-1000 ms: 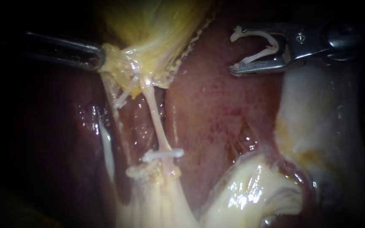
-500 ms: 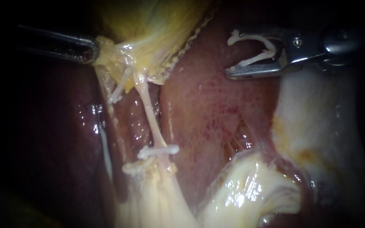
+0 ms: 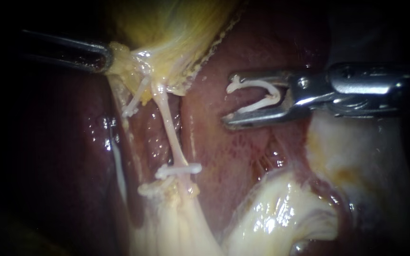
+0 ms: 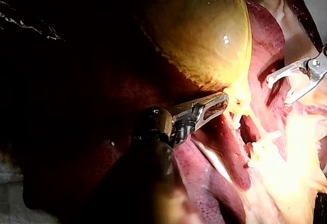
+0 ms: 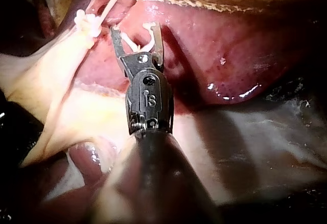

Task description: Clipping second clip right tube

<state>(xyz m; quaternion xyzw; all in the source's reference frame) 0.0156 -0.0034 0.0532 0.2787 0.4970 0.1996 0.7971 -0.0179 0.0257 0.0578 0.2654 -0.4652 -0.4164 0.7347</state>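
My right instrument (image 3: 228,100) has its jaws spread wide, with a white clip (image 3: 255,85) seated between them and touching both. It hangs over the liver (image 3: 243,156), well apart from the right tube (image 3: 169,128). That tube runs from the gallbladder (image 3: 167,28) down to a placed clip (image 3: 179,169) across its lower end. My left instrument (image 3: 106,57) has its jaws clamped on the gallbladder's yellow edge.
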